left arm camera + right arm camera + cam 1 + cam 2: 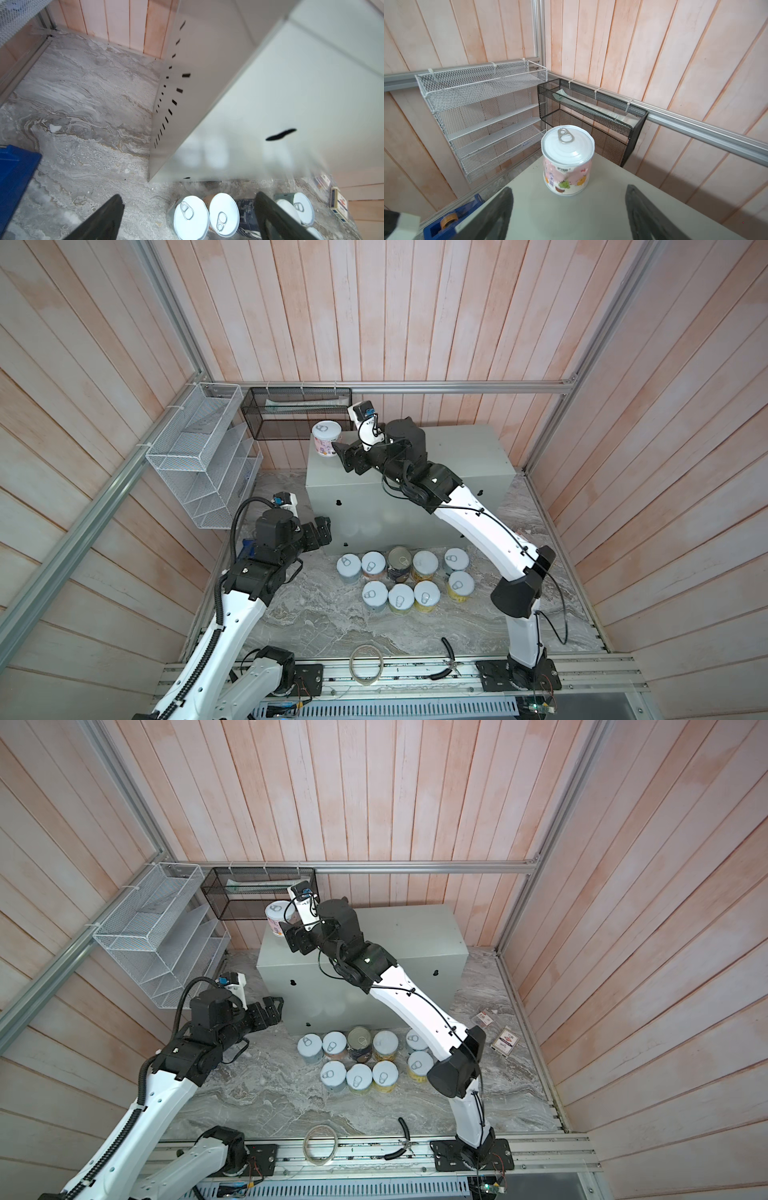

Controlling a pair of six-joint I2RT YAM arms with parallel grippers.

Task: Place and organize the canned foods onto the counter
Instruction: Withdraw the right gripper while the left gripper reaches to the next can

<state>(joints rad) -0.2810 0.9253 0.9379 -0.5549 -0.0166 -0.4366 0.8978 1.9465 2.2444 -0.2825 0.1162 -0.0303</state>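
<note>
One can (326, 439) of ten is up on the worktop (469, 456). It has a pink label and a silver pull-tab lid, and stands upright at the 10 o'clock corner (12 o'clock = back wall, both top views). No other can stands on that top.

- Right hand (340, 458): at the pink can's 4 o'clock, just beside it. The right wrist view shows a finger either side, spread and clear of the can. It grips nothing.
- Nine cans (425, 566): on the marble surface (316, 626) at the worktop's 6 o'clock, two rows packed close, five behind and four in front. A taller navy can (400, 568) stands mid back row.
- Left hand (323, 533): at the group's 10 o'clock, near the worktop's front corner. Jaws wide apart, empty.
- Tape ring (366, 664): at 6 o'clock by the rail, well apart from the cans.

Handling, my judgement:
- The cans are stiff steel cylinders and won't crush. They are probably weighty if full.
- Printed labels look smooth, so a light pinch may slip.
- Take hold across the side wall at mid-height, not by the lid rim or tab.
- Packing leaves little room for fingers between neighbours, so end cans look easiest.
- The navy can rides higher and would tip more readily.
</note>
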